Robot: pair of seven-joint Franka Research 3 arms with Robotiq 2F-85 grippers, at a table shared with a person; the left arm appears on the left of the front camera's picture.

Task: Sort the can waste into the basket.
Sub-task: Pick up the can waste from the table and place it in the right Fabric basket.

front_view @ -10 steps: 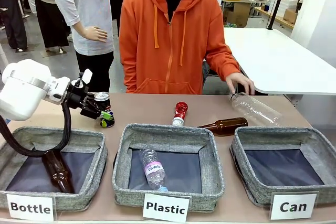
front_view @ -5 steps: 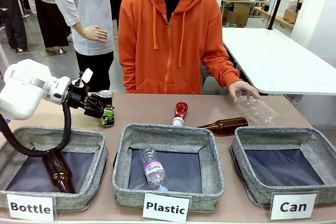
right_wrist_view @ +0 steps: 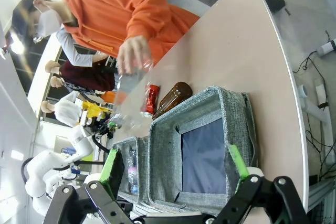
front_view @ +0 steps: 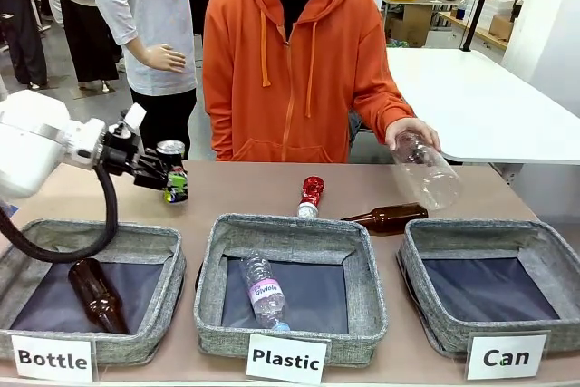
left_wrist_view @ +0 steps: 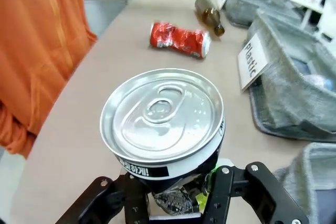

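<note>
**Front view: black can clamped in the left gripper, well apart from the Can basket**

Hidden parts first. In the front view the left gripper (front_view: 170,186) is closed on the black can (front_view: 172,168). Its fingers cover the can's middle, and the print on the can's side is too small to read. In the left wrist view the left gripper (left_wrist_view: 176,199) is cut off by the bottom edge, and the silver lid of the black can (left_wrist_view: 163,119) hides most of the can's side. The person's hand (front_view: 410,130) holds a clear bottle (front_view: 428,174), which is blurred in the right wrist view.

White front labels name the Bottle basket (front_view: 91,233), the Plastic basket (front_view: 290,224) and the Can basket (front_view: 480,231). A black band under the can's lid carries white Korean characters, partly curved out of sight.

The black can is near upright with its lid up and its long axis leaning slightly. It is held over the left end of the table (front_view: 245,186), behind the Bottle basket. The crushed red can (front_view: 311,195) lies flat behind the Plastic basket. Its long axis runs toward the person and its silver end is nearest the basket. A brown bottle (front_view: 390,217) lies just beside it.

In the right wrist view the right gripper (right_wrist_view: 173,166) has its jaws wide apart, with the Can basket (right_wrist_view: 231,103) seen between them.
</note>
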